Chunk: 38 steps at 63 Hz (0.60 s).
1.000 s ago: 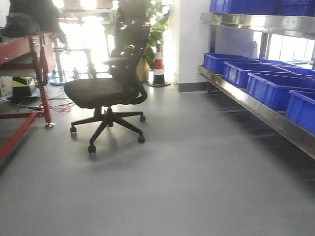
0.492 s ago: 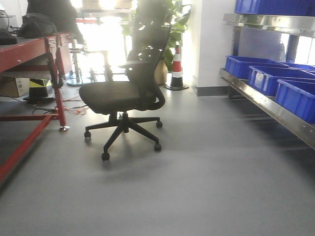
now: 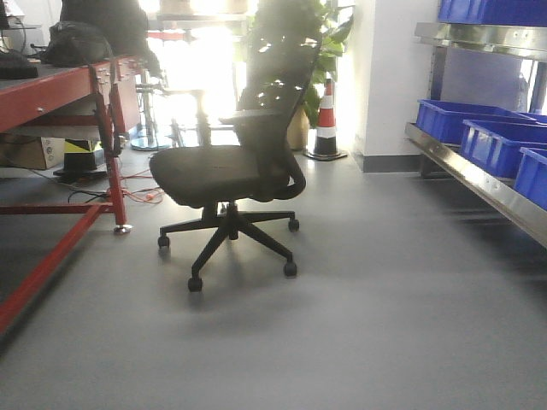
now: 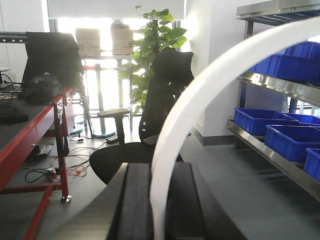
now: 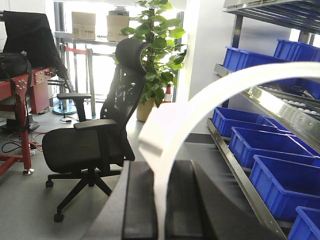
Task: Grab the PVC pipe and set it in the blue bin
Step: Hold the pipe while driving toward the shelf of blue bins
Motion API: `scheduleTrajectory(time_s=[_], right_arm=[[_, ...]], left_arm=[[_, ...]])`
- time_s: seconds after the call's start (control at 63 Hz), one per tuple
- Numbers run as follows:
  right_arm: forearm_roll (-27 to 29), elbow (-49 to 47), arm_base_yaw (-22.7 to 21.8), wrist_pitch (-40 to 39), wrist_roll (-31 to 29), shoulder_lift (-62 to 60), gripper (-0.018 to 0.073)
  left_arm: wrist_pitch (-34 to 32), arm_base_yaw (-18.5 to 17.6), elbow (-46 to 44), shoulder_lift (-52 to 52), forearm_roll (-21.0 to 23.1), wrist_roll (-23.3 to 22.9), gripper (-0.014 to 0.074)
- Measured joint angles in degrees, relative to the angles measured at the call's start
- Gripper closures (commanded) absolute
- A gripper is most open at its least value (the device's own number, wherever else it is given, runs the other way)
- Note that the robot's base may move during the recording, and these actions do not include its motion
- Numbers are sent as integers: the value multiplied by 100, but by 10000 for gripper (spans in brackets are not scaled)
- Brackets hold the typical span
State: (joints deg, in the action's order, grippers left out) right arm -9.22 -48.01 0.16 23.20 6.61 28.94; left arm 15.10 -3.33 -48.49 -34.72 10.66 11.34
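The left gripper [image 4: 159, 172] fills the bottom of its wrist view. Its two dark jaws are closed on a thin white plastic PVC pipe [image 4: 220, 70], which rises from between them and curves away to the upper right. The right gripper [image 5: 159, 172] looks much the same, with its jaws clamped on a white plastic arc [image 5: 240, 82]. That arc bends off to the right and carries a flat end tab at its left. The views do not show whether the two grippers hold the same piece.

Beyond them, a black mesh-backed office chair [image 3: 231, 162] on castors stands on the grey floor [image 3: 342, 342]. To its left is a red-framed table [image 3: 51, 85] with dark bags on it. To the right, open blue plastic bins [image 5: 260, 142] sit in a row on a steel shelf [image 3: 479, 184], well apart from both arcs. Farther back, an orange-and-white traffic cone [image 3: 326, 120] stands beside a leafy green potted plant [image 5: 157, 45], in front of bright windows.
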Motion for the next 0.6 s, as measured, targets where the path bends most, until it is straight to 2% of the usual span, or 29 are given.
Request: scheduleTrajectory(time_s=[0.603], right_arm=[[0,0,0,0,0,0,722]], left_arm=[[0,0,0,0,0,0,707]])
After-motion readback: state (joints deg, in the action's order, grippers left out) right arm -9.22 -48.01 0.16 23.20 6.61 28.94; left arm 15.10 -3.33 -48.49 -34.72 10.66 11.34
